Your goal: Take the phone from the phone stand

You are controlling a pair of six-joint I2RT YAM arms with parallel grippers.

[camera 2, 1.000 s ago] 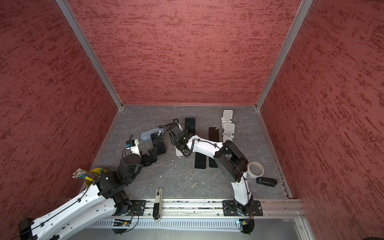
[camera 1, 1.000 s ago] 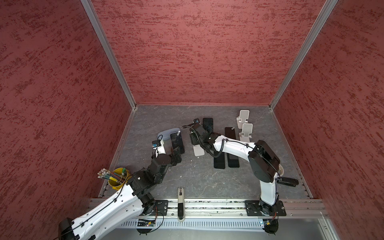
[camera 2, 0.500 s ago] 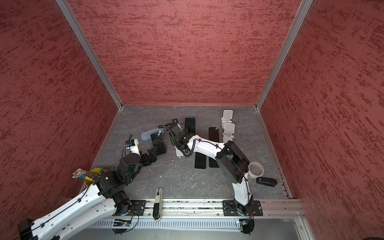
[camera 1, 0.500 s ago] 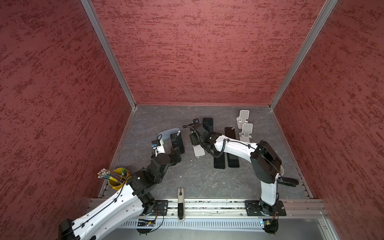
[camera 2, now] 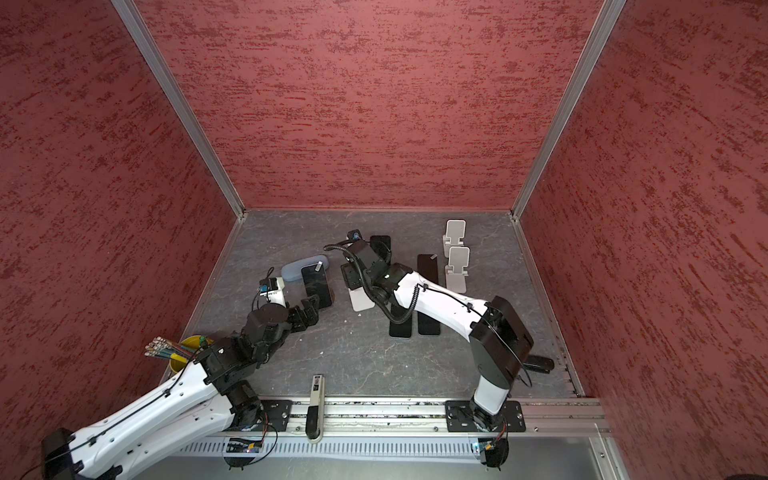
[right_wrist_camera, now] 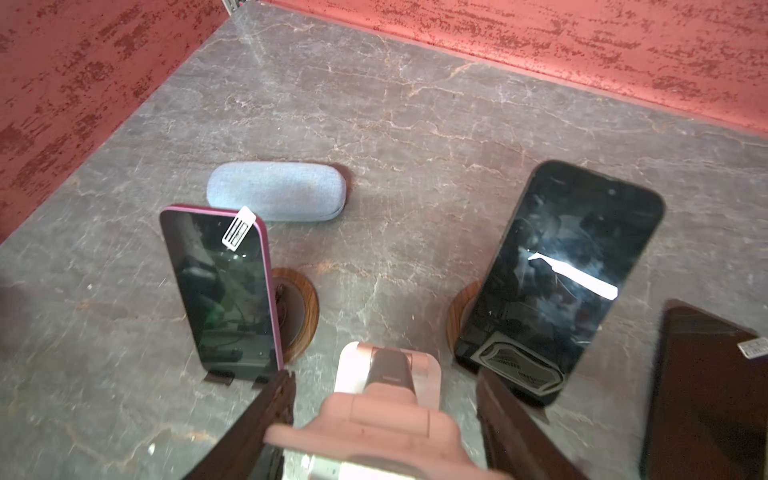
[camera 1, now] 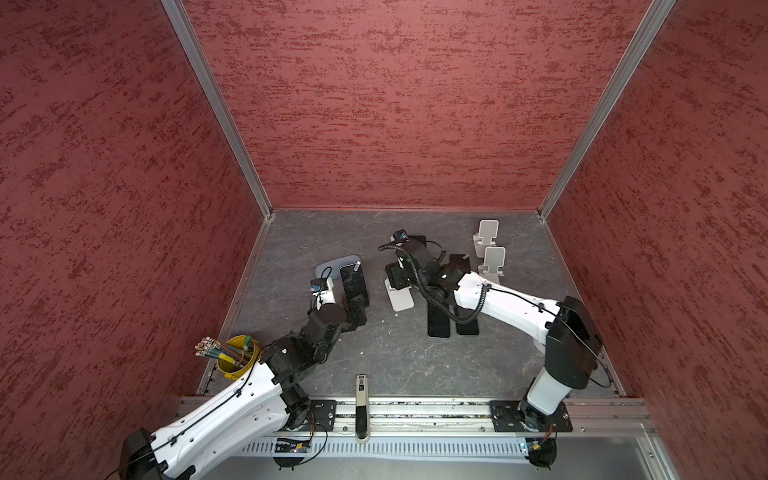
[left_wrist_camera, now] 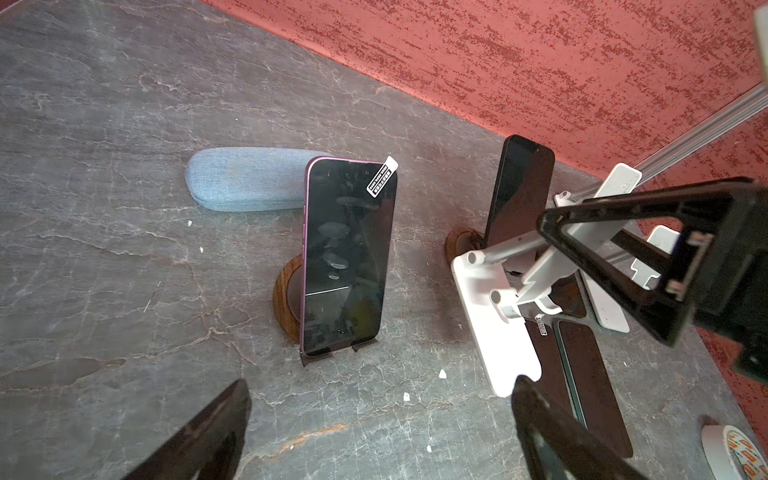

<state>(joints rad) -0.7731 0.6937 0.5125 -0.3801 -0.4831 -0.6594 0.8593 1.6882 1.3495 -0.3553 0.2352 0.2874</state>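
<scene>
A pink-edged phone (camera 1: 354, 284) (left_wrist_camera: 347, 253) (right_wrist_camera: 220, 291) leans upright on a round wooden phone stand (left_wrist_camera: 284, 299) (right_wrist_camera: 305, 316) left of centre. A black phone (left_wrist_camera: 519, 191) (right_wrist_camera: 557, 270) leans on a second wooden stand further back, mostly hidden by the right arm in both top views. My left gripper (camera 1: 359, 309) (left_wrist_camera: 380, 399) is open just in front of the pink phone, with only bare table between its fingers. My right gripper (camera 1: 397, 278) (right_wrist_camera: 382, 382) is shut on the back plate of an empty white stand (camera 1: 401, 297) (left_wrist_camera: 490, 316) between the two phones.
A grey-blue case (camera 1: 332, 268) lies behind the pink phone. Two phones (camera 1: 438, 322) lie flat under the right forearm, a third (camera 2: 428, 268) behind. Two white stands (camera 1: 488, 232) stand at the back right. A yellow pencil cup (camera 1: 235, 357) stands at the front left.
The right arm's elbow has swung to the right while its gripper stays on the white stand. The left arm has hardly moved.
</scene>
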